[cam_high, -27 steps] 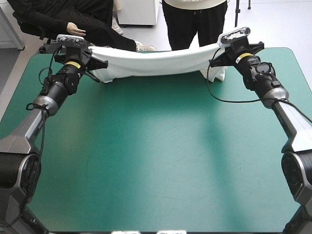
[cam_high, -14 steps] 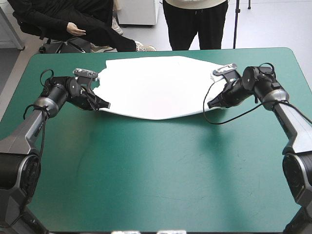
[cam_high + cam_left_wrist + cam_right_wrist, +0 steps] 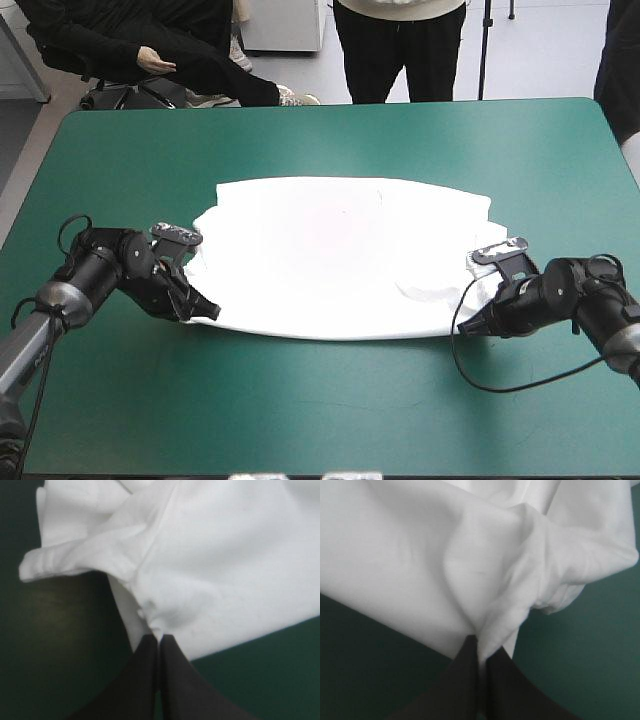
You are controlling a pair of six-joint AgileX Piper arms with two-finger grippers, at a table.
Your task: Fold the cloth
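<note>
The left gripper sits low over the teal-green tabletop, between the left edge and the middle. Its black fingers are pressed together into one point, pinching the near left corner of the T-shirt. Just ahead of that pinch the cloth is gathered into a few soft folds, with a rolled flap lying on the cover toward the left edge.

The T-shirt lies spread wide and mostly flat across the middle of the tabletop, well clear of the far edge. Its near hem runs from one gripper to the other, bowing slightly toward the near edge.

The right gripper is low over the tabletop, toward the right edge. Its fingers are clamped on the near right corner, where the cloth rises in a ridge and a bunched fold spills beside it.
</note>
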